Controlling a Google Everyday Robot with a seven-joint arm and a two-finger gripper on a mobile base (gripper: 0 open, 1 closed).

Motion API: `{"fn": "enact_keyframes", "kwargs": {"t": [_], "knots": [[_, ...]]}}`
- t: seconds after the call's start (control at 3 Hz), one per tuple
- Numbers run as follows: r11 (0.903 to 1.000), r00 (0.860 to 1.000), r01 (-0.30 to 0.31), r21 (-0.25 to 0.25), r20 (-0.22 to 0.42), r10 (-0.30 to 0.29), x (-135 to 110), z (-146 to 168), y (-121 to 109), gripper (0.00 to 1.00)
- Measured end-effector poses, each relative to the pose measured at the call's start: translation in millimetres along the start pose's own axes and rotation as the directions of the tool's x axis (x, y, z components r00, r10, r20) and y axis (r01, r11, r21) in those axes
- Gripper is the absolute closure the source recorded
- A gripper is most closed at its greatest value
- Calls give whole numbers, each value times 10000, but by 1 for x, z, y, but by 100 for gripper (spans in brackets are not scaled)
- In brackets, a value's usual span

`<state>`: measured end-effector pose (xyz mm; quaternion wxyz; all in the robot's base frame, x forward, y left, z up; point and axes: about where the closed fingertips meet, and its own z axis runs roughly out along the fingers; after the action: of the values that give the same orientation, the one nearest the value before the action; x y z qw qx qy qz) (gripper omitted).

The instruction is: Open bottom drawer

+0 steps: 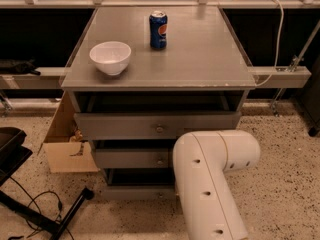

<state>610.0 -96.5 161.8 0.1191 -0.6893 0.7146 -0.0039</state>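
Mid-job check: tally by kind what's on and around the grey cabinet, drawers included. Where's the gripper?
Drawers: 3 (top drawer, middle drawer, bottom drawer)
Bowls: 1 (white bowl)
Cans: 1 (blue can)
Boxes: 1 (cardboard box, floor left)
Total: 6
The gripper is out of view; only the white arm shows, lower right.

White tubular arm, rounded elbow, small dark holes; pincer unseen.
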Motion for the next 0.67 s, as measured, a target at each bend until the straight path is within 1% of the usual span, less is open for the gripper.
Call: {"fn": "enact_keyframes", "kwargs": {"t": [0.33,0.67], "knots": [[9998,10000,-43,-213,-39,42,9,-6,12,100],[9996,10000,-63,-285,-47,62,10,-6,17,100]]}}
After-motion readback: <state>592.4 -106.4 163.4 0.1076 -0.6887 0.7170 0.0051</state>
